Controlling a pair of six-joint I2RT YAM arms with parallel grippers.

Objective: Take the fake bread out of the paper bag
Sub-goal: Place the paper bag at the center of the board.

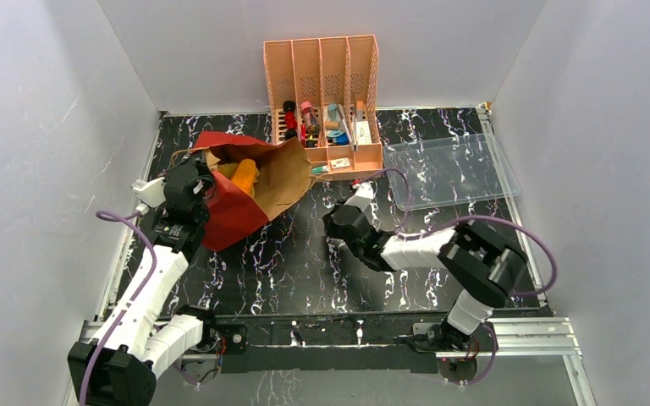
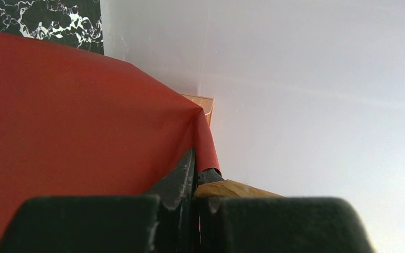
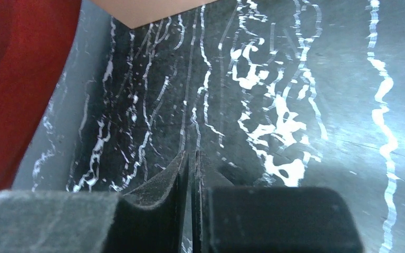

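Note:
The paper bag (image 1: 254,182), brown kraft with a red lower part, lies on its side at the back left of the table, mouth toward the right. Orange-yellow fake bread (image 1: 244,176) shows inside its opening. My left gripper (image 1: 206,179) is shut on the bag's rim; in the left wrist view the red paper (image 2: 84,121) is pinched between the closed fingers (image 2: 182,179), with brown paper beside them. My right gripper (image 1: 336,239) is shut and empty, low over the bare black table, right of the bag. Its wrist view shows the bag's red side (image 3: 10,79) at the left.
A pink slotted organizer (image 1: 326,97) with small bottles and boxes stands at the back centre, close behind the bag. A clear plastic tray (image 1: 453,169) lies at the back right. Grey walls enclose the marbled table (image 1: 305,271) on three sides.

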